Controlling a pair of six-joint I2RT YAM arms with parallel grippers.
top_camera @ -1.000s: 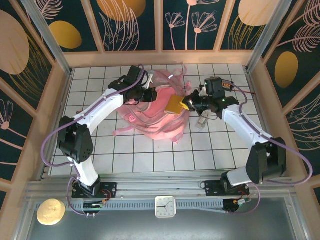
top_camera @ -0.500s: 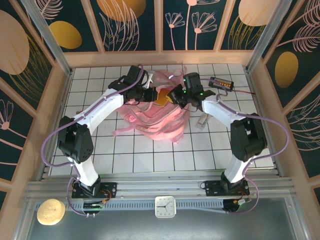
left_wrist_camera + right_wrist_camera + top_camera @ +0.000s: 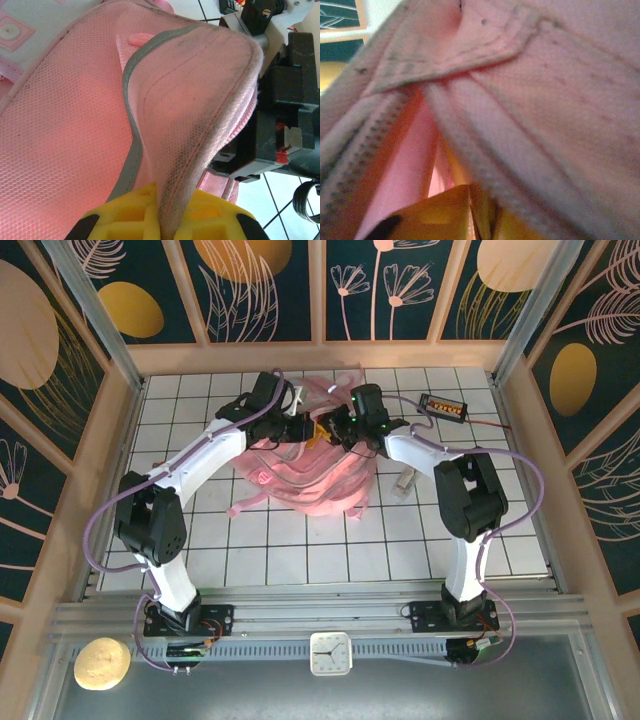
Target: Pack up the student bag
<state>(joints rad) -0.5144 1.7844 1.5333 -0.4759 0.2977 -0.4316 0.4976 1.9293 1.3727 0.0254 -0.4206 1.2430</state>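
Since a second ago my right gripper [image 3: 338, 427] has swung in from the tiles to the right of the student bag [image 3: 320, 480] and now sits at the bag's far, top edge. It faces my left gripper [image 3: 300, 428], and a sliver of the orange-yellow item [image 3: 318, 431] shows between the two. The bag lies slumped in the middle of the white tiled table [image 3: 200, 540], with its straps trailing toward my left arm. My left wrist view shows my yellow fingers [image 3: 125, 212] clenched on a fold of the bag's pink mesh edge, holding it raised. From my right wrist I look along the zip [image 3: 365, 150] into the pink opening. Something yellow sits low and blurred in that view, and I cannot tell whether my right fingers are gripping or letting go. Off to the right on the tiles are a small black device [image 3: 443, 405] and a clear object [image 3: 403, 481], both apart from the bag.
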